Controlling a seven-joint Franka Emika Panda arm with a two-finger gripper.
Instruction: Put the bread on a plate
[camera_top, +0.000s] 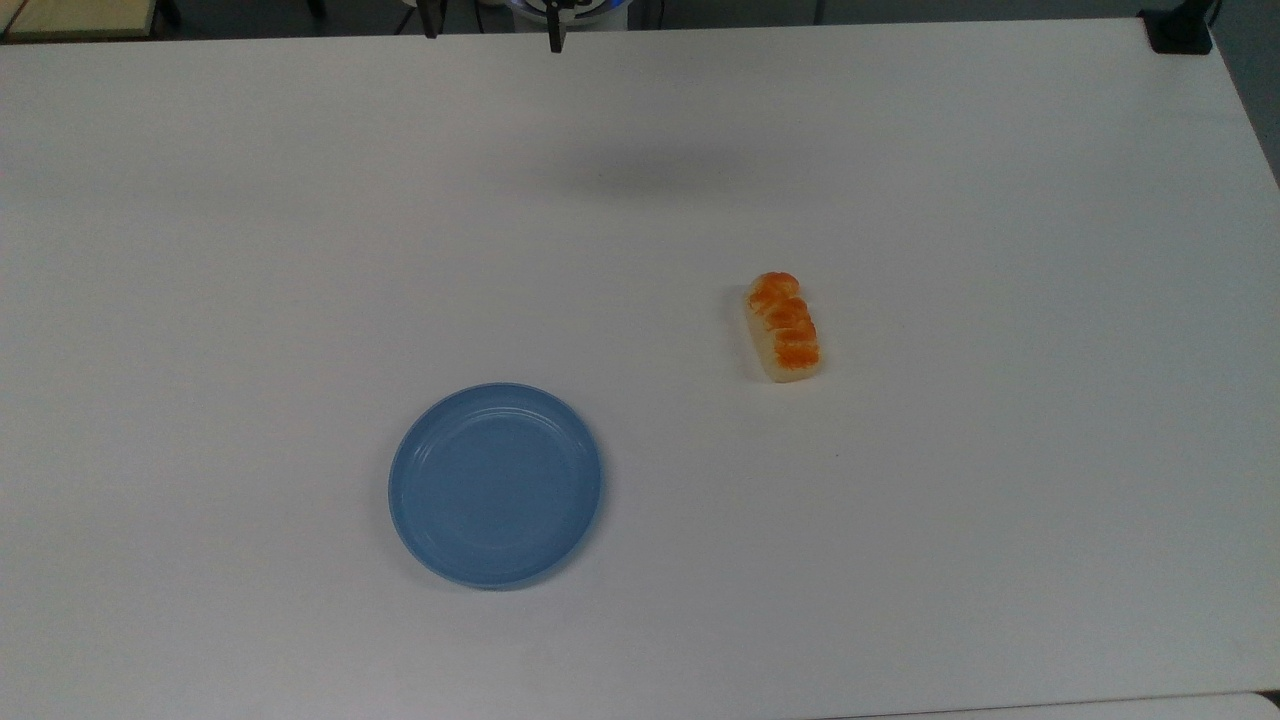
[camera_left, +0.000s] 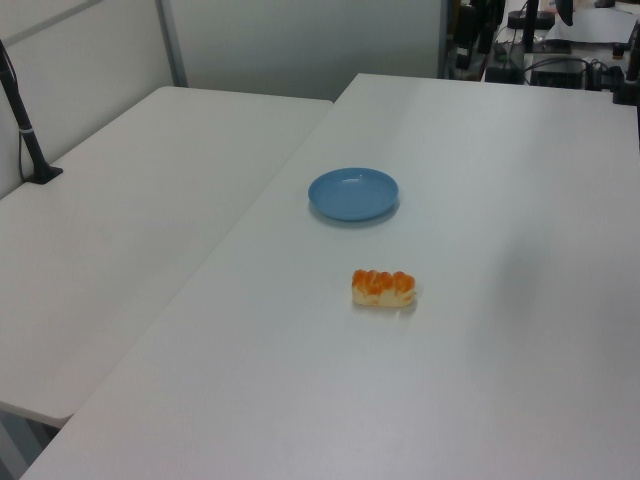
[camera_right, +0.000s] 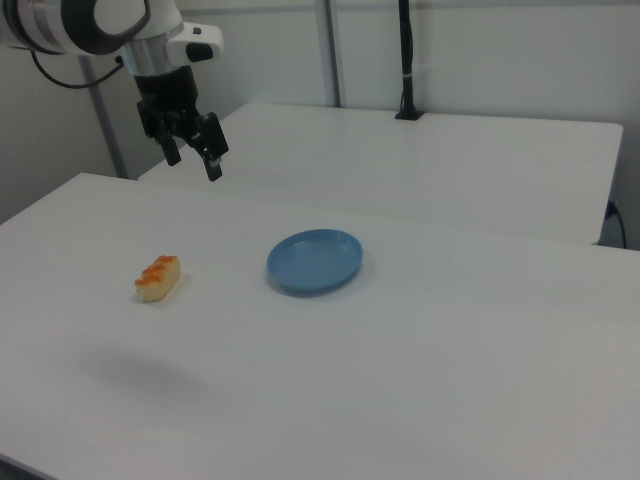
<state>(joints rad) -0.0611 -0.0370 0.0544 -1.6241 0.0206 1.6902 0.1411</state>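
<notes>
The bread (camera_top: 785, 327) lies flat on the white table (camera_top: 900, 550), its orange-brown top facing up; it also appears as the bread (camera_left: 382, 288) and the bread (camera_right: 158, 277). The blue plate (camera_top: 496, 485) sits bare on the table, apart from the bread, also seen as the plate (camera_left: 353, 193) and the plate (camera_right: 314, 260). My gripper (camera_right: 193, 158) hangs high in the air, above and behind the bread in the right view. Its fingers are spread open with nothing between them. In the top view the gripper (camera_top: 492, 28) is at the upper edge.
A second white table (camera_left: 130, 190) adjoins this one along a seam. A black pole (camera_right: 406, 60) stands clamped on that second table, and a black clamp (camera_top: 1180, 30) sits at the corner of the main table in the top view's upper right.
</notes>
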